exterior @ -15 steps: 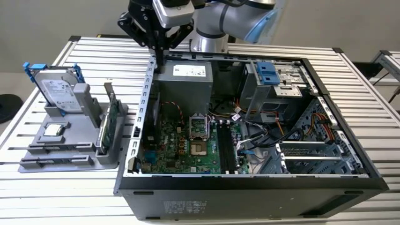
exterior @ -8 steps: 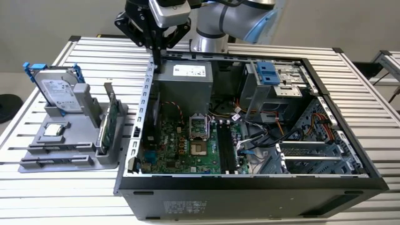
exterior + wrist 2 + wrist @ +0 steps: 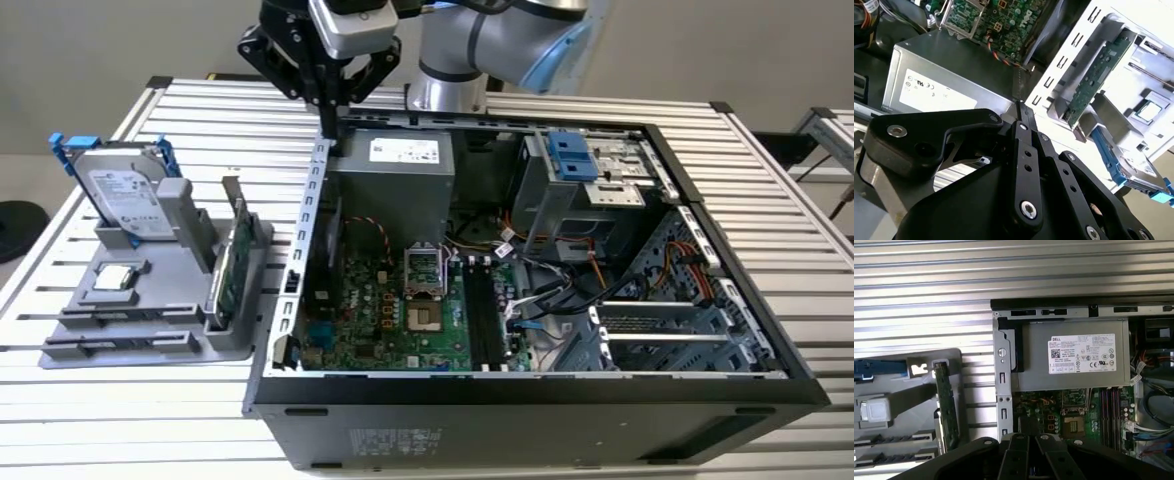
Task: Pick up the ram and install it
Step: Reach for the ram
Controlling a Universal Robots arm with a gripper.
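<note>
Exterior view: gripper [image 3: 330, 122] hovers beside computer case [image 3: 534, 425] on slatted table [image 3: 134, 425].

Silver-grey arm [image 3: 451, 60] w/ blue joint cap [image 3: 563, 48], blk gripper [image 3: 1021, 107], silver screws [image 3: 1028, 210].

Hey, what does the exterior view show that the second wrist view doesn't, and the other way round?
Exterior view adds the arm, the drive cage with a blue latch and the dark memory slots on the motherboard. Second wrist view adds the bolts on the black links of the pincer, close up. Both share the shut pincer by the corner of the case next to the grey power supply, the green card and the hard drive with blue rails standing in the grey holder.
</note>
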